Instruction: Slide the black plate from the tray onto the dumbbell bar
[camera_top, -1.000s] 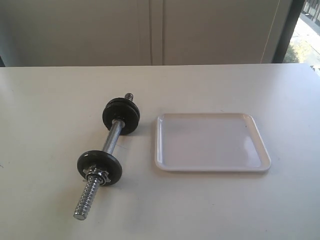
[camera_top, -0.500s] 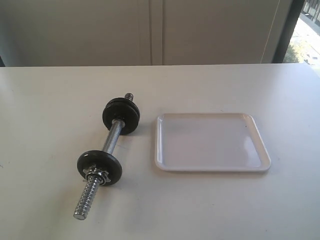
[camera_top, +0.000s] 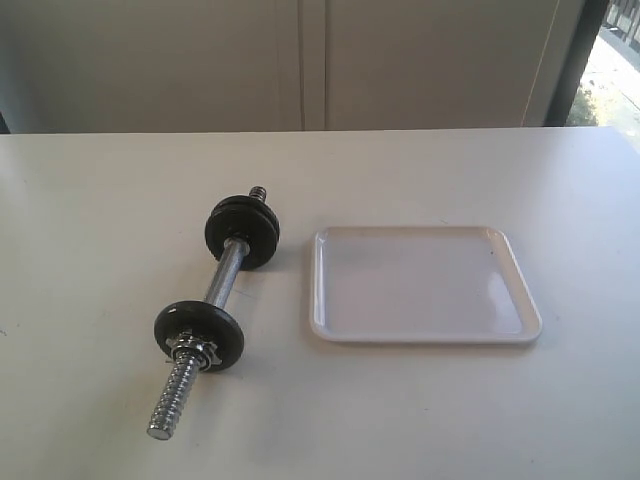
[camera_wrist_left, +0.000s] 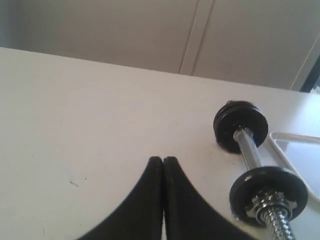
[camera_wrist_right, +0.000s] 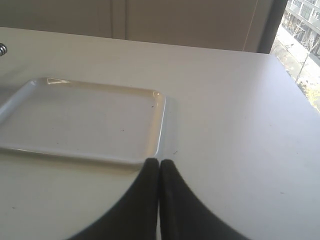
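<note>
Plate: none lies loose in view; the tray (camera_top: 420, 338) holds nothing, and three black discs sit on the bar (camera_top: 226, 275).
Which of the near disc (camera_top: 198, 334) and far discs (camera_top: 243, 230) is the task's plate cannot be told; the near one is backed by a star nut (camera_top: 193, 350), so the sliding step appears done. Judged heavy for its size, rigid, not fragile, with a smooth dark finish that could slip; best taken across the raised rim, edge to edge, the hole kept in line with the threaded end. No brand, label or weight marking can be read on discs, bar or tray. Left fingers (camera_wrist_left: 155, 172) and right fingers (camera_wrist_right: 152, 175) are pressed together, holding nothing, above the white bench (camera_top: 100, 200).
</note>
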